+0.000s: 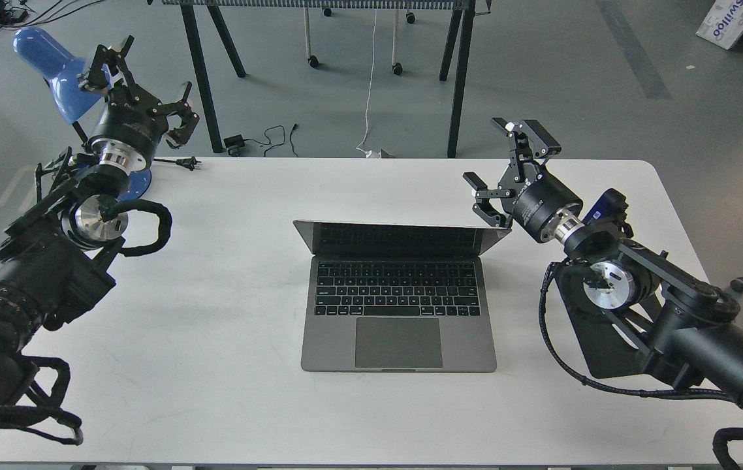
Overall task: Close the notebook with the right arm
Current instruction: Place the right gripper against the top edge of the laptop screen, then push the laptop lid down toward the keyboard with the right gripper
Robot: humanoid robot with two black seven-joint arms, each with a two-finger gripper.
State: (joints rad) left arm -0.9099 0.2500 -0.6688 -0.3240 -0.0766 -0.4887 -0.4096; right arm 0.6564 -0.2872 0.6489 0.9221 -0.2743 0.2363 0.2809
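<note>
The space-grey notebook (399, 307) lies in the middle of the white table (215, 365), its lid (401, 237) nearly upright behind the black keyboard and still partly open. My right gripper (505, 173) is open and empty. Its lower finger sits at the lid's top right corner, seemingly touching it. My left gripper (140, 81) is open and empty, held up at the far left in front of the blue lamp (51, 62), far from the notebook.
A black mouse pad (597, 339) lies on the table under my right arm. The lamp's base stands at the table's back left corner. A plug and cable (179, 160) lie by the back edge. Dark table legs stand on the floor behind.
</note>
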